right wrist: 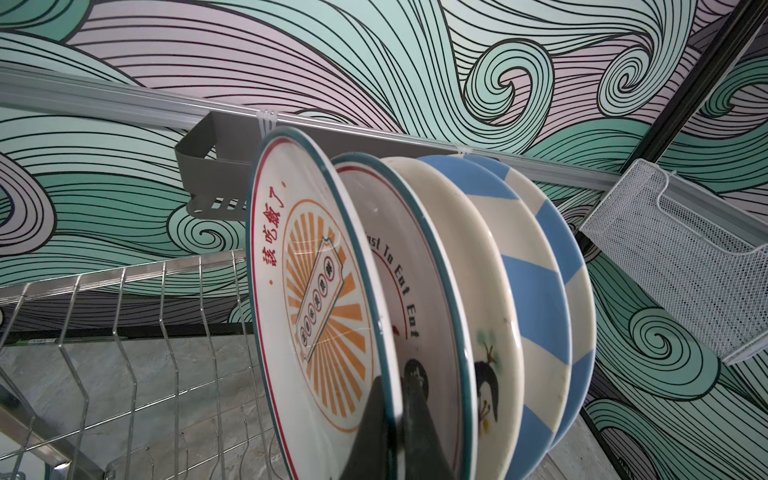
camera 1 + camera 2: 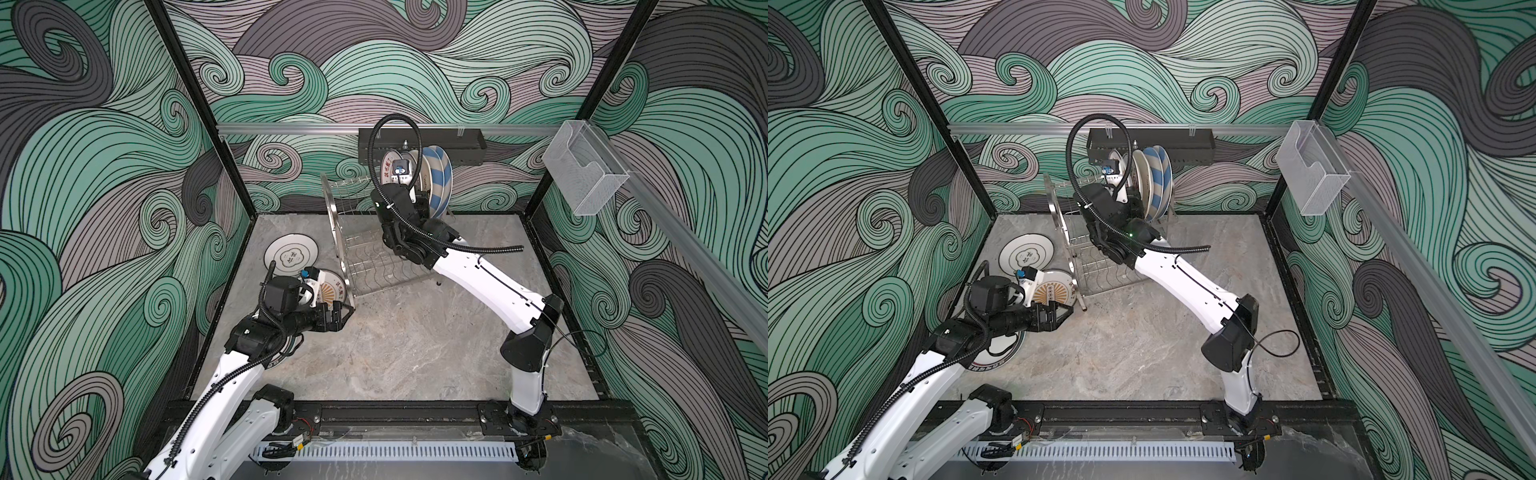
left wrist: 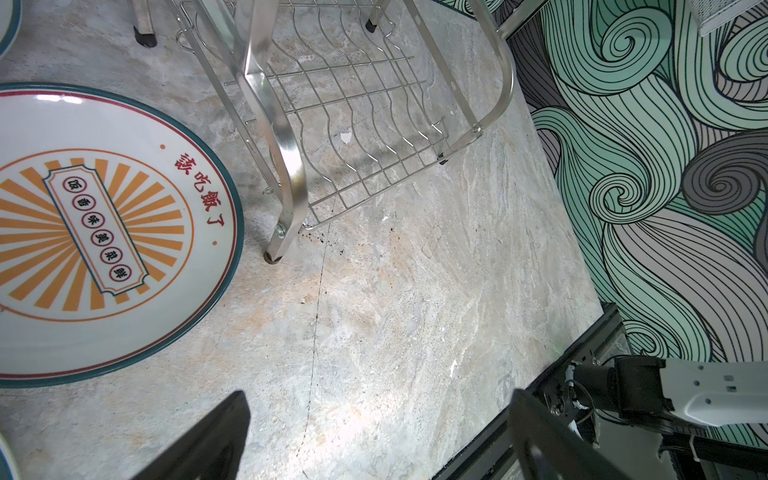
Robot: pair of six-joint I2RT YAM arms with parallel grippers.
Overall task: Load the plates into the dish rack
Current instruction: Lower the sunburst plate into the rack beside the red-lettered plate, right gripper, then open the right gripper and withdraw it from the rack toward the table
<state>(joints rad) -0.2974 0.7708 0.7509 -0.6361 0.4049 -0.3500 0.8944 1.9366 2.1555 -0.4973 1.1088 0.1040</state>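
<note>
At the far edge of the worktop (image 2: 395, 340), midway along: dish rack (image 2: 365, 266), with five plates stood on edge in the upper tier. These are two blue-striped plates (image 1: 540, 299), a cream plate (image 1: 482, 270), a teal-rimmed plate (image 1: 395, 266) lettered "To Eat Eat", and a sunburst plate (image 1: 316, 291) lettered 該吃飯了. The sunburst plate's rim is pinched by the right end effector (image 1: 392, 386); release is judged outstanding.

Near the left edge, three plates are left lying flat: cloud-motif plate (image 2: 291, 253), second sunburst plate (image 3: 104, 232) with the same lettering, and a part-hidden plate (image 2: 1005, 355). The left end effector (image 3: 380, 399) is spread and empty.
</note>
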